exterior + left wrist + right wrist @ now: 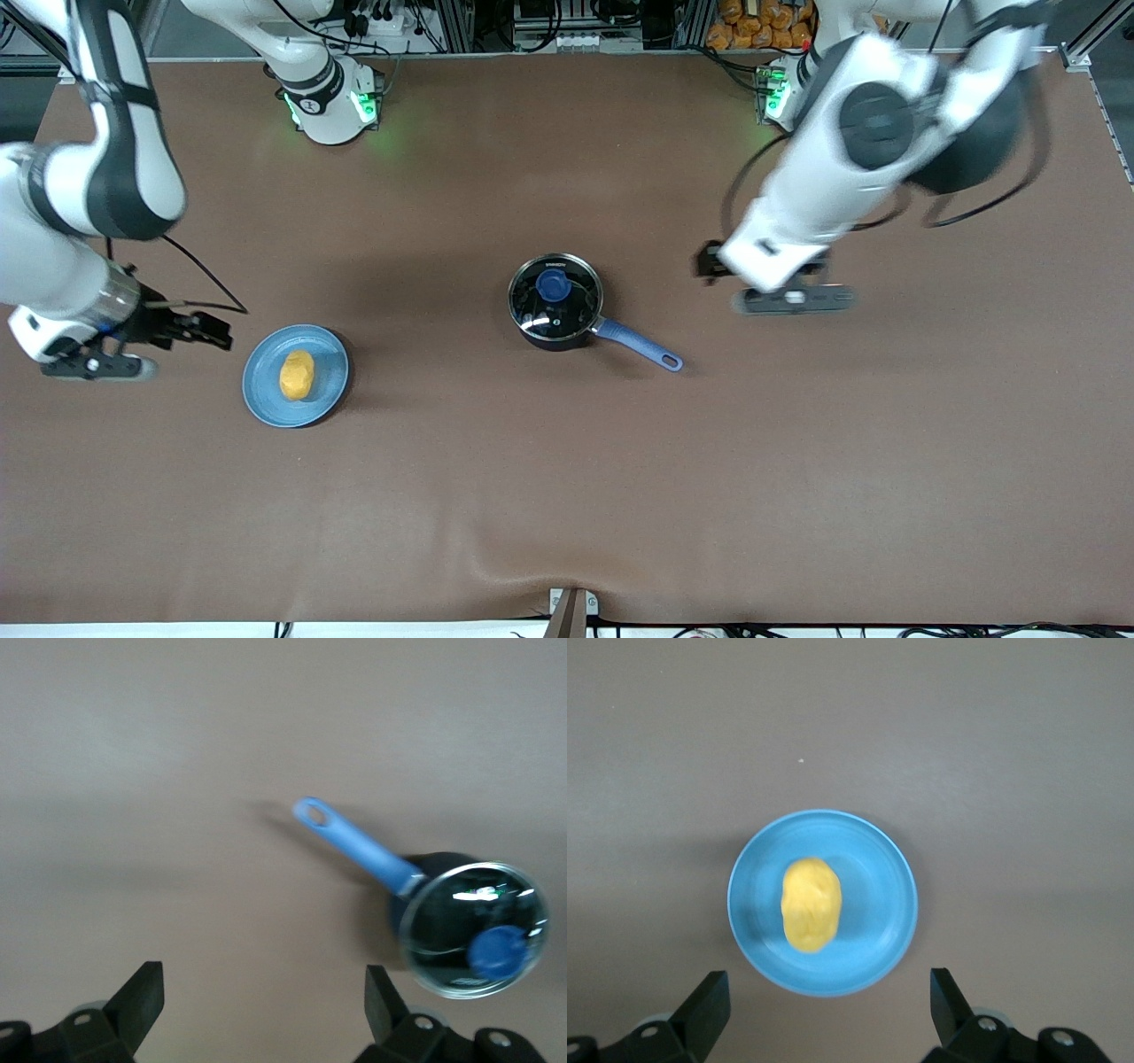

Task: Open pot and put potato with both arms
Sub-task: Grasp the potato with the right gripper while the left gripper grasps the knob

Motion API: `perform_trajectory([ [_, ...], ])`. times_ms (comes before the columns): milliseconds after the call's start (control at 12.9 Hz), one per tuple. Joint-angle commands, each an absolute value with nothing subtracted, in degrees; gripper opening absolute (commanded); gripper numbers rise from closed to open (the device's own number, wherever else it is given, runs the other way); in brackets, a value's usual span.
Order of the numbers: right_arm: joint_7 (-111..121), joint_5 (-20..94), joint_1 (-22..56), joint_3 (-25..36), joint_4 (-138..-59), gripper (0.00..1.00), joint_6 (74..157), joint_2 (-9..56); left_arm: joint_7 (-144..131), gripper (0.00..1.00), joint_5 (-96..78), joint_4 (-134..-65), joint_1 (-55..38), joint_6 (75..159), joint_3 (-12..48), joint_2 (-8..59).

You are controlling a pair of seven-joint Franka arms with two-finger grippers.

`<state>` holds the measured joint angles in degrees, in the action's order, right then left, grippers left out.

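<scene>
Lid's on the pot (pixel 555 301), table centre; potato (pixel 297 375) on the plate (pixel 266 396) at its nine o'clock. My left gripper (pixel 264 997) hangs jaws apart, my right gripper (pixel 829 994) likewise. Opening first: next, left onto the knob (pixel 553 284).

A flat light-blue plate (pixel 266 390) lies on the brown table covering (pixel 567 496) toward the right arm's end of the table. Orange-yellow items (pixel 762 22) are stacked along the table's upper edge, beside black cables and equipment (pixel 567 22).
</scene>
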<state>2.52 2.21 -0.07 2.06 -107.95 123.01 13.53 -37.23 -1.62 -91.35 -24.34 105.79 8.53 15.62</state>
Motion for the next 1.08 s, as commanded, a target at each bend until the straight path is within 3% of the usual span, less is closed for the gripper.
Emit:
perform_trajectory([
  [0,3.16,2.9,0.44,2.2,-107.31,1.0,129.26,19.23,-49.09,1.0,-1.41,-88.86,-30.21,110.98,8.0,20.81],
  [465,2.99,5.26,1.14,2.11,-112.5,1.0,142.9,26.09,-74.05,1.0,4.99,-82.09,-40.51,115.13,7.56,32.16],
  [1007,2.29,5.71,1.41,2.02,-113.9,1.0,143.26,26.63,-85.51,1.0,7.38,-82.27,-44.56,121.28,7.56,36.91],
])
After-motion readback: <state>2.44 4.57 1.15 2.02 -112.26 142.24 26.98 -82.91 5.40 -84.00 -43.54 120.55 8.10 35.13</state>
